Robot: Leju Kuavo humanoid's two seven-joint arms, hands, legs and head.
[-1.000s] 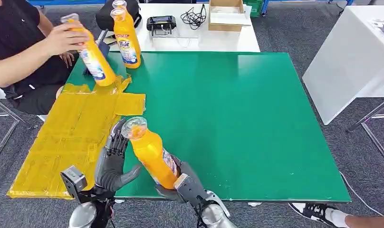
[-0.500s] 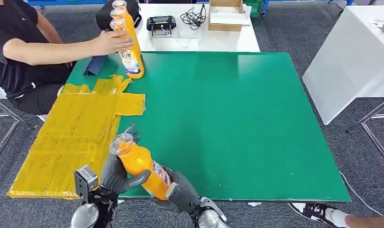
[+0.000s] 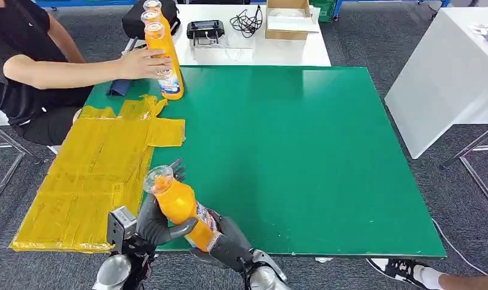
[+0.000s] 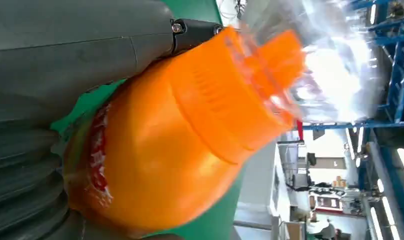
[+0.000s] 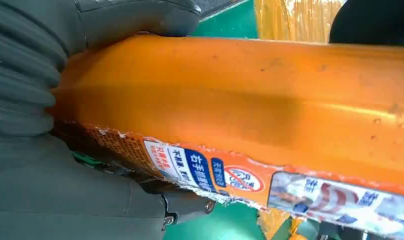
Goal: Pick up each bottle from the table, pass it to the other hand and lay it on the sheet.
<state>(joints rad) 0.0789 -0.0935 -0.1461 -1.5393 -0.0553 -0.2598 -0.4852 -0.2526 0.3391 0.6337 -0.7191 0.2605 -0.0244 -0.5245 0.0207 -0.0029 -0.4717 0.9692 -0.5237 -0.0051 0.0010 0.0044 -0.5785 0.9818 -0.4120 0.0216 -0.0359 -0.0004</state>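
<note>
An orange detergent bottle [image 3: 182, 209] with a clear cap leans over the near left edge of the green table [image 3: 302, 157], cap pointing up and away from me. My right hand [image 3: 228, 244] grips its lower body, label side [image 5: 265, 110] against the palm [image 5: 40, 100]. My left hand [image 3: 154, 222] holds its upper body, thumb across the front and fingers behind the neck; the bottle [image 4: 180, 150] presses against the palm [image 4: 65, 60]. The yellow sheet [image 3: 90, 175] lies flat just left of the hands.
A seated person at the back left rests a hand [image 3: 139, 61] on three upright orange bottles [image 3: 163, 57] at the table's far left corner. Behind it a white table [image 3: 247, 36] carries a box, cables and a bag. Another white table [image 3: 447, 78] stands at the right.
My left hand has reached around the bottle's upper body, and both hands drew it slightly left and nearer. The person stood a third bottle beside the other two at the far corner.
</note>
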